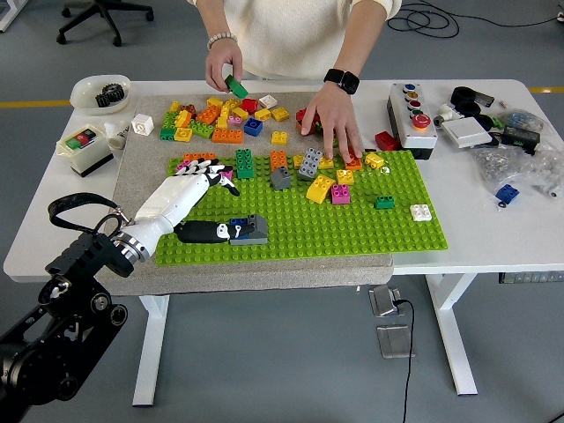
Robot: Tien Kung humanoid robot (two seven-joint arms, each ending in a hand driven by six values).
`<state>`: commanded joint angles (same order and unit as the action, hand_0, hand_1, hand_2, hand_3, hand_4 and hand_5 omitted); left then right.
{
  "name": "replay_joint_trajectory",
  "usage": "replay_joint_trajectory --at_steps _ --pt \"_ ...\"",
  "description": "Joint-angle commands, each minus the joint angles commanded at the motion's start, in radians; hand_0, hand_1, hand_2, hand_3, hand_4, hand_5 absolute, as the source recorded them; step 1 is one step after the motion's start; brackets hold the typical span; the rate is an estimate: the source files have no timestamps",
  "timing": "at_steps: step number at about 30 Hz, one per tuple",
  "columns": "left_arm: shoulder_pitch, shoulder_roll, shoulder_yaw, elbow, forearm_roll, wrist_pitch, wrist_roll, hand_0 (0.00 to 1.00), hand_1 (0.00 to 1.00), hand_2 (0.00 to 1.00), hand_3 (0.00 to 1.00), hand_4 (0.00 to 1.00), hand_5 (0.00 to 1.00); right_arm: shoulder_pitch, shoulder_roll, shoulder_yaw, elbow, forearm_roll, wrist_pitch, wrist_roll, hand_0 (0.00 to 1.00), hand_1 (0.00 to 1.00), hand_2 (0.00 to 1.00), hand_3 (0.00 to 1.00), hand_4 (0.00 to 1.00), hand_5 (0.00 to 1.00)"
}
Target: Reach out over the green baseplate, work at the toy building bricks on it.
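Observation:
The green baseplate lies on a grey mat. My left hand, white with black fingers, reaches over its left end and is open. The fingers spread over the magenta and orange bricks at the far left. My black thumb points along the near side and is above a joined blue and grey brick. A row of mixed bricks stands along the plate's far edge. A person's hand with a black watch presses on that row. Their other hand holds a green brick above the loose pile. My right arm is out of view.
Loose coloured bricks lie on the mat behind the plate. A button box stands at the right, with plastic bags and a blue brick beyond. At the left are a white bowl and a small switch box.

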<state>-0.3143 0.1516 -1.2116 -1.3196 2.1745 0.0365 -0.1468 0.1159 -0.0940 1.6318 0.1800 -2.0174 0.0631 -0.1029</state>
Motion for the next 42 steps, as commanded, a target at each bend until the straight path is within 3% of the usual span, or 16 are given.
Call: replay_joint_trajectory --at_steps 2,3,8,9,14,15,26,27,38,39,42 --pt "0.000 0.003 -0.009 -0.004 0.000 0.004 -0.003 0.998 0.868 0.831 0.684 0.947 0.511 0.000 0.000 0.001 0.000 -0.001 0.000 0.000 0.736 0.615 0.635 0.540 0.769 0.488" --pt "-0.001 0.006 -0.023 -0.008 0.001 0.007 -0.009 0.921 0.870 0.835 0.837 0.922 0.389 0.001 0.000 0.003 0.000 -0.001 0.000 0.000 0.736 0.615 0.635 0.540 0.769 0.489" --pt "-0.005 0.019 -0.047 -0.012 0.001 0.019 -0.033 0.921 0.870 0.835 0.837 0.922 0.389 0.003 -0.003 0.009 0.000 -0.002 -0.001 0.000 0.736 0.615 0.635 0.540 0.769 0.489" --pt "-0.005 0.020 -0.048 -0.012 0.000 0.020 -0.035 0.865 0.869 0.866 0.914 0.779 0.066 0.003 -0.003 0.009 0.000 -0.002 -0.001 0.000 0.735 0.615 0.635 0.540 0.769 0.488" --pt "-0.011 0.028 -0.057 -0.009 -0.023 0.023 -0.069 0.865 0.869 0.866 0.914 0.779 0.066 0.006 -0.002 0.011 0.000 0.002 -0.002 0.000 0.735 0.615 0.635 0.540 0.769 0.488" --pt "-0.013 0.029 -0.058 -0.009 -0.024 0.022 -0.072 0.845 0.876 0.893 0.923 0.744 0.008 0.006 -0.001 0.011 0.000 0.003 -0.002 0.000 0.735 0.616 0.635 0.540 0.769 0.489" --pt "-0.022 0.037 -0.086 -0.005 -0.020 0.041 -0.094 0.856 0.883 0.882 0.902 0.732 0.002 0.006 0.000 0.009 0.000 0.011 -0.004 0.001 0.735 0.616 0.634 0.540 0.769 0.489" --pt "-0.023 0.038 -0.086 -0.004 -0.020 0.041 -0.094 0.840 0.846 0.812 0.852 0.722 0.002 0.006 0.000 0.009 0.000 0.012 -0.004 0.001 0.736 0.615 0.634 0.540 0.769 0.489" --pt "-0.034 0.039 -0.085 0.000 -0.080 0.092 -0.133 0.785 0.795 0.756 0.797 0.663 0.002 0.004 0.003 0.008 0.000 0.016 -0.004 0.000 0.735 0.615 0.634 0.540 0.769 0.489" --pt "-0.035 0.040 -0.085 -0.002 -0.087 0.096 -0.137 0.694 0.758 0.684 0.718 0.420 0.002 0.004 0.004 0.008 0.000 0.016 -0.004 0.000 0.735 0.615 0.634 0.540 0.769 0.489" --pt "-0.039 0.043 -0.087 -0.007 -0.103 0.100 -0.143 0.694 0.758 0.684 0.718 0.420 0.002 0.004 0.003 0.009 0.000 0.017 -0.005 0.001 0.735 0.615 0.634 0.540 0.769 0.489"
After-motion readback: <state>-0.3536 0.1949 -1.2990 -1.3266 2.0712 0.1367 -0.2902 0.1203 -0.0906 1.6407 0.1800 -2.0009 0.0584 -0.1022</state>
